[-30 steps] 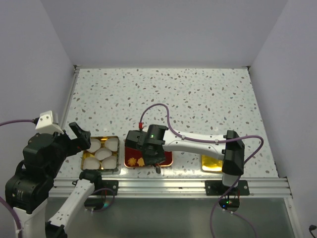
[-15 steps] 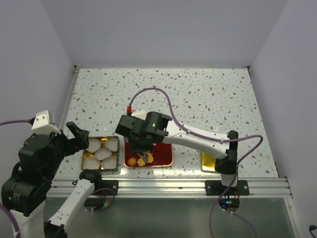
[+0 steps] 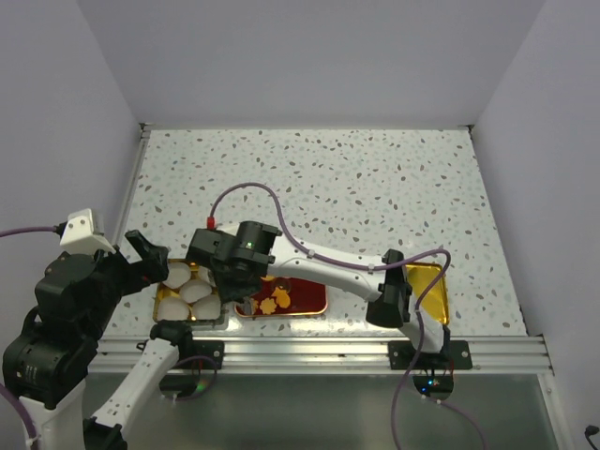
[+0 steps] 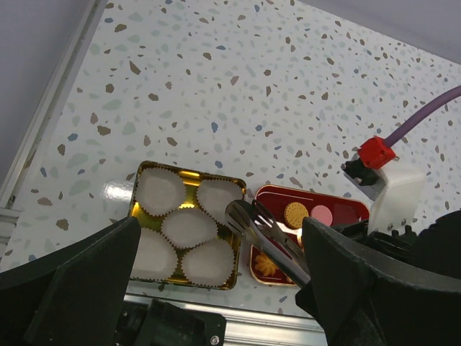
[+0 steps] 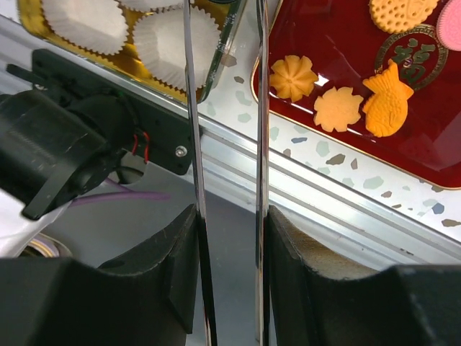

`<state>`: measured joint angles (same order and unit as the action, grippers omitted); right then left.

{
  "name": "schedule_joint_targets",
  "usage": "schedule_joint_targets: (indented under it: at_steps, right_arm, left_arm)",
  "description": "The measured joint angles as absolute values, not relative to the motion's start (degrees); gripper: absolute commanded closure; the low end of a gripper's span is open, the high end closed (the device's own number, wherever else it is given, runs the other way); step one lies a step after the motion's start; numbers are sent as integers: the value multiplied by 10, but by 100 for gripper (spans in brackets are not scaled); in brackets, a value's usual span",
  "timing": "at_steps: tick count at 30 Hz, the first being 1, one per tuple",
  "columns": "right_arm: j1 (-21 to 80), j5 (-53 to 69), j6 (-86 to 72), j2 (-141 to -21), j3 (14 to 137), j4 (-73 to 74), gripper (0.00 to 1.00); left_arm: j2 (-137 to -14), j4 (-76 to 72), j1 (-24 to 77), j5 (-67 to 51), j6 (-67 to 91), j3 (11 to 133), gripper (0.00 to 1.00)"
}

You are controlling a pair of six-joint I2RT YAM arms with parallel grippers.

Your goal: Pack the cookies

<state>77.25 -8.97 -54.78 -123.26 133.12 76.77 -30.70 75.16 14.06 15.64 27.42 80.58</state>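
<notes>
Your right gripper (image 5: 227, 231) is clamped on a pair of metal tongs (image 5: 193, 144). Its pads squeeze the two blades partway in, so they run parallel w/ a gap between them. Your left gripper (image 4: 220, 234) hangs at the near-left w/ jaws wide apart and nothing in them.

The tong tips sit over the seam betw. the gold tin (image 4: 137, 189) of white paper cups (image 4: 160, 191) and the red tray (image 4: 348, 207). Can't tell if anything's pinched at the tips; nothing shows there from the left wrist view.

The cookies (image 5: 338, 108) are all in the red tray as far as you can see. Flower-shaped ones and an orange fish-shaped one lie at the near end, w/ a round yellow one and a pink one further back. The cups look empty.

Handling, my guess:
- **Feel:** light, dry, stiff but brittle, esp. the flower petals & the fish tail.
- **Slip:** they're thin and lie flat on a glossy tray, so they'll prob. skid if pushed from one side only.
- **Where to grip:** take each across its widest part, edge to edge, w/ the tips low against the tray.
- **Pressure:** squeeze just enough to lift. Too hard and it crumbles; too soft and it drops on the way.
- **Placing:** the paper cups look flimsy & loose, so lower the cookie in and don't drag the tips over a rim.
</notes>
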Motion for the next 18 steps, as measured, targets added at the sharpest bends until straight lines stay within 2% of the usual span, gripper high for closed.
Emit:
schedule_joint_targets:
  at_steps: [18]
  right_arm:
    - [772, -76, -537, -1272, 1361, 757, 66]
  left_arm:
    - [-307, 752, 141, 153, 274, 806, 0]
